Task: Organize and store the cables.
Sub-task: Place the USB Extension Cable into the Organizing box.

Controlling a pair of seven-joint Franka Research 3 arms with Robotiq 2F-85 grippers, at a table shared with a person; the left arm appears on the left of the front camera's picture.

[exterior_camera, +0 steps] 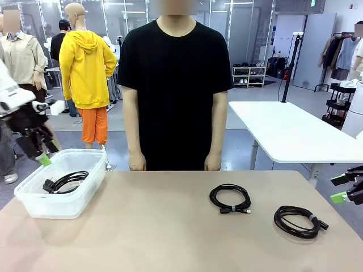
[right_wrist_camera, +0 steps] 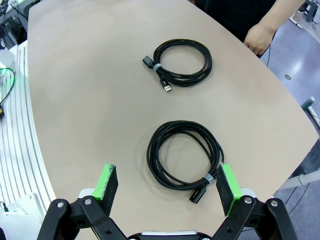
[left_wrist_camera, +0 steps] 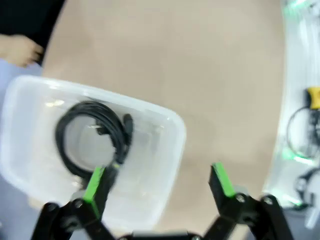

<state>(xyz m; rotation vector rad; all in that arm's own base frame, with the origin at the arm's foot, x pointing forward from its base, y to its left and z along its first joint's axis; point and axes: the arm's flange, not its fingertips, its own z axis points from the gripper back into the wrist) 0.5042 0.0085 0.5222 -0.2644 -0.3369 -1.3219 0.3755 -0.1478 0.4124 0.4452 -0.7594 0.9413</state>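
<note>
Three black cables are in view, each wound in a round coil. One coil (exterior_camera: 67, 181) (left_wrist_camera: 95, 135) lies inside the clear plastic container (exterior_camera: 34, 207) (left_wrist_camera: 170, 122) at the table's left. My left gripper (exterior_camera: 42, 157) (left_wrist_camera: 157, 182) hangs open over the container's edge, holding nothing. A second coil (exterior_camera: 230, 199) (right_wrist_camera: 182, 65) lies right of the table's middle. The third coil (exterior_camera: 297, 221) (right_wrist_camera: 185, 152) lies nearer the right edge. My right gripper (exterior_camera: 340, 188) (right_wrist_camera: 167, 185) stands open just right of it and above the table, with nothing between its fingers.
A person in a black shirt stands at the far edge, with hands (exterior_camera: 136, 163) (right_wrist_camera: 260, 37) hanging by the table edge. The beige table (exterior_camera: 159, 226) is bare between the container and the coils. A white table (exterior_camera: 283, 127) stands behind on the right.
</note>
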